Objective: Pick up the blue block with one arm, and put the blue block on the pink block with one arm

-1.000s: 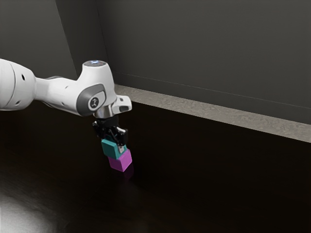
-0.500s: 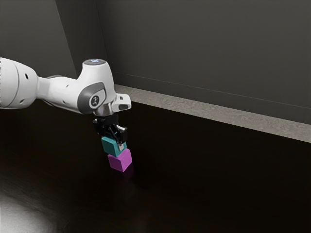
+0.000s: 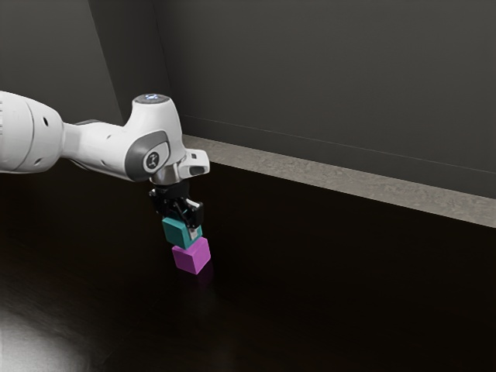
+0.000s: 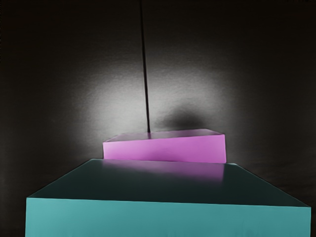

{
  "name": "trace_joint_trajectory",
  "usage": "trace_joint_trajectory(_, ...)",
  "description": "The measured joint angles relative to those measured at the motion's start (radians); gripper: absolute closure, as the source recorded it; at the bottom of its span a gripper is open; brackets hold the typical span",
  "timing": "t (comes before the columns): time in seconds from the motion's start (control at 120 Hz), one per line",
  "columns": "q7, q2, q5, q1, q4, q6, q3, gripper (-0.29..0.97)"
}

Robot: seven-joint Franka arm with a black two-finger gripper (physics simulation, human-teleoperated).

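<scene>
We are watching the white Franka arm (image 3: 85, 147) reaching in from the left edge of the exterior view, its wrist bending down just left of the frame's centre. The black claw (image 3: 184, 225) is pointing down at the dark desk (image 3: 349, 294) and clenching the blue block (image 3: 175, 231). The block is sitting between the fingers, clear of the desk, with one finger showing across its near right side, so we are calling this a firm grasp.

The blue block, more teal than blue in this light, is hanging a little left of and below the frame's centre, right over the pink block (image 3: 192, 256). The pink block is lying flat on the desk, and the blue one is sitting slightly toward the frame's left of it. Whether the two are touching or a sliver of air is parting them, we cannot tell.

From the wrist camera, the blue block (image 4: 168, 217) is looming right under the hand, its top face catching a pink sheen. The pink block (image 4: 165, 148) is peeking out just beyond it, turned at a slight angle to it. A thin dark line (image 4: 145, 64) is running across the desk away from the pink block.

In the exterior view's upper right, a pale ledge (image 3: 349, 180) is bordering the desk beneath a grey wall (image 3: 325, 77).
</scene>
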Motion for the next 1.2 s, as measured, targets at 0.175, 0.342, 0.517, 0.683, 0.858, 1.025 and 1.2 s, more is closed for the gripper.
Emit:
trace_joint_trajectory(0.175, -0.029, 0.001, 0.002, 0.0, 0.0, 0.0, 0.009, 0.32)
trace_joint_trajectory(0.342, -0.063, 0.002, 0.003, 0.0, 0.001, 0.0, 0.012, 0.31)
trace_joint_trajectory(0.517, -0.093, 0.005, 0.001, 0.0, 0.007, 0.001, 0.012, 0.31)
trace_joint_trajectory(0.683, -0.115, 0.006, -0.001, 0.0, 0.011, 0.016, 0.011, 0.31)
trace_joint_trajectory(0.858, -0.131, 0.004, -0.002, -0.002, 0.009, 0.027, 0.009, 0.31)
trace_joint_trajectory(1.025, -0.143, -0.001, -0.005, -0.005, 0.002, 0.032, 0.008, 0.31)
trace_joint_trajectory(1.2, -0.153, -0.003, -0.011, -0.006, -0.006, 0.034, 0.008, 0.31)
